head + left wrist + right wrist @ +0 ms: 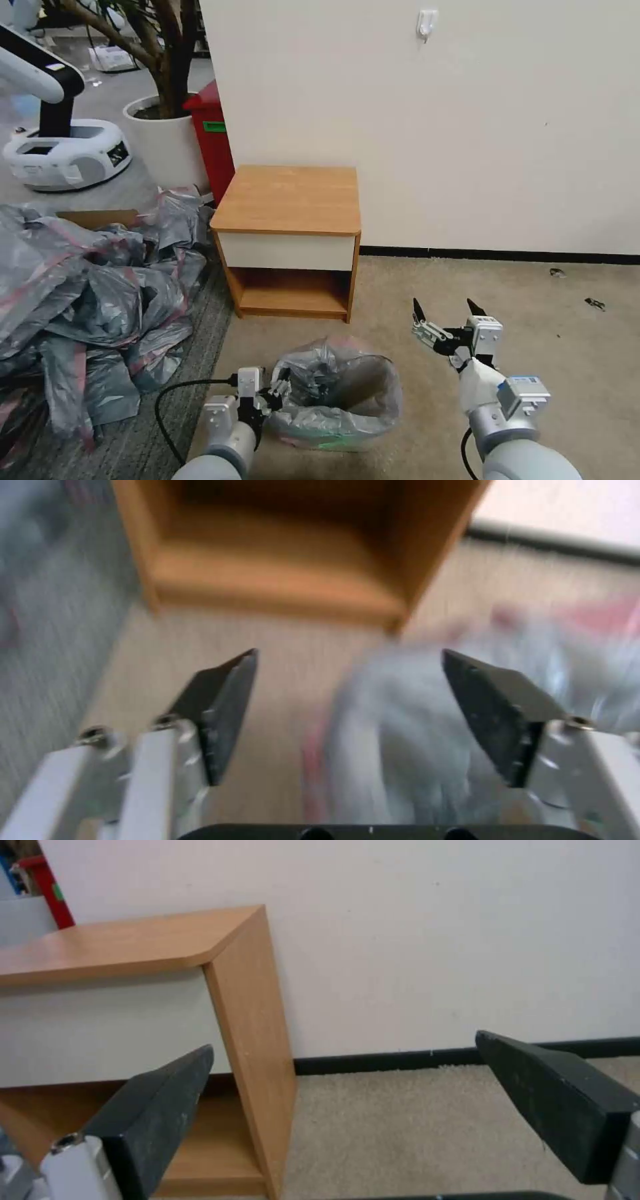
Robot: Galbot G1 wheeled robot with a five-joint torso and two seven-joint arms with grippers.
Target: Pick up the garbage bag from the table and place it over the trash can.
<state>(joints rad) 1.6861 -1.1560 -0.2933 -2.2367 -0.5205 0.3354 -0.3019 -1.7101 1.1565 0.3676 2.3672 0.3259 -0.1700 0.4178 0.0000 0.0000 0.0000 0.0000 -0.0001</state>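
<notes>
Left gripper [279,391] spread beside bagged trash can [333,437] (heap of bags [87,293] alongside), right gripper [448,311] spread.

Crinkly grey garbage bag [333,390] lining the trash can [320,440], on carpet before bare-topped table [288,200]
</notes>
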